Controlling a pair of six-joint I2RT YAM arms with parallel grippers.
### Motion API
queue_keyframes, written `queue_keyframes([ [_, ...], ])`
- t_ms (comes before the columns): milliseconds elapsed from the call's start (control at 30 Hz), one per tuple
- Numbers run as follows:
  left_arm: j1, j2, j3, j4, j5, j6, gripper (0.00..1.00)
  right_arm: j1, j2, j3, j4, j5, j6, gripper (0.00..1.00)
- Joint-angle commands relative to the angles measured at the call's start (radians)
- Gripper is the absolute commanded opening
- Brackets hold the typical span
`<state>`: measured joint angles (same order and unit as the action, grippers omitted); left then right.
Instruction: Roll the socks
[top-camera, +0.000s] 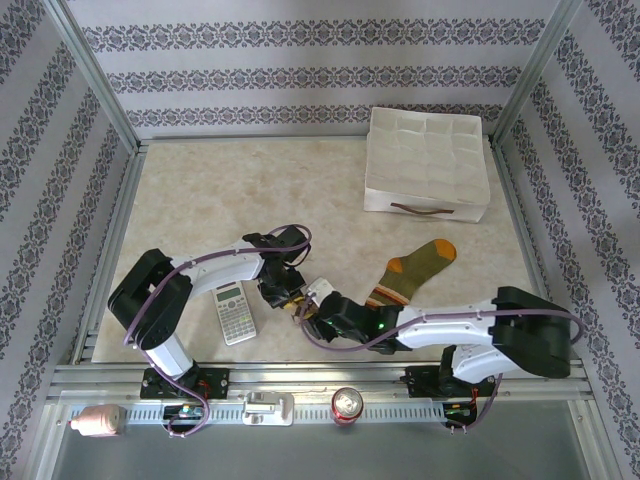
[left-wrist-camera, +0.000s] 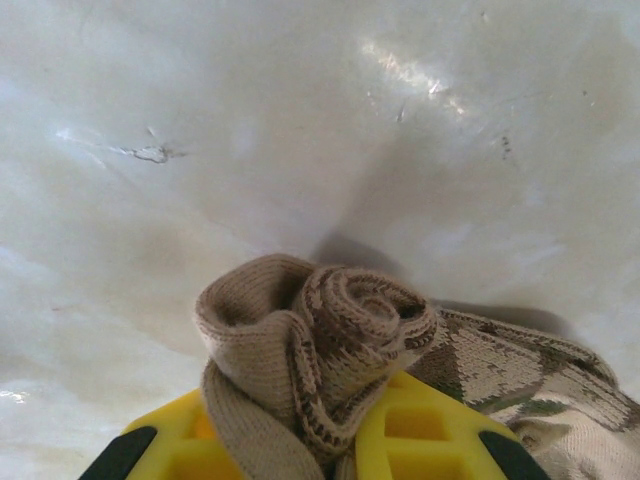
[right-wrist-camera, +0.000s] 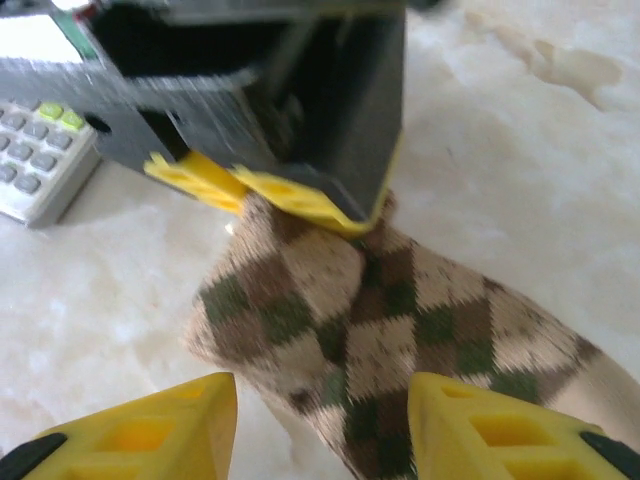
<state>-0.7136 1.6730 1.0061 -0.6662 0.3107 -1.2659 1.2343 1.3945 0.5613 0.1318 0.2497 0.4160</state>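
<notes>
Your left gripper (left-wrist-camera: 335, 405) is pinched narrow on the rolled end of the brown and beige argyle fabric sock (left-wrist-camera: 345, 320). Its yellow fingers (left-wrist-camera: 430, 435) squeeze the coil from both sides, and the spiral of the roll faces the wrist camera. The unrolled length trails flat on the pale marbled table (top-camera: 220, 200).

Your right gripper (right-wrist-camera: 320, 420) stands partly spread over that flat length, one yellow finger (right-wrist-camera: 150, 430) on each side of it and not closed on the fabric.

Both grippers meet just to the right of the grey calculator (top-camera: 234, 312), which lies flat, and the argyle sock sits there between them.

The olive green sock with orange toe and heel (top-camera: 415, 268) lies flat farther to the right of the calculator, past the right gripper and apart from the argyle one.

A white quilted fabric box (top-camera: 425, 160) stands well beyond the calculator, at the far right. A red drink can (top-camera: 347, 405) sits on the near rail, nearer than the calculator and to its right.
</notes>
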Motion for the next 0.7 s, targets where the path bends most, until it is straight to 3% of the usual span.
queue_keyframes([
  [0,-0.012,0.010,0.011,-0.061,-0.008,0.020,0.00,0.023,0.073,0.075,0.009,0.087,0.019,0.50],
  [267,-0.012,0.006,0.002,-0.031,0.007,0.017,0.00,0.025,0.217,0.180,-0.035,0.079,0.042,0.51],
  [367,-0.012,-0.004,-0.006,-0.014,0.019,0.013,0.00,0.017,0.271,0.212,-0.080,0.073,0.061,0.47],
  [500,-0.010,-0.033,-0.019,0.006,0.024,0.010,0.00,-0.011,0.319,0.234,-0.126,0.032,0.096,0.28],
  [567,-0.006,-0.056,-0.025,0.018,0.024,0.007,0.05,-0.023,0.330,0.236,-0.161,-0.002,0.115,0.17],
  [633,0.008,-0.094,-0.040,0.043,0.026,-0.009,0.21,-0.027,0.329,0.216,-0.175,-0.030,0.125,0.00],
  [667,0.018,-0.113,-0.050,0.063,0.028,-0.019,0.31,-0.028,0.323,0.203,-0.176,-0.042,0.123,0.00],
])
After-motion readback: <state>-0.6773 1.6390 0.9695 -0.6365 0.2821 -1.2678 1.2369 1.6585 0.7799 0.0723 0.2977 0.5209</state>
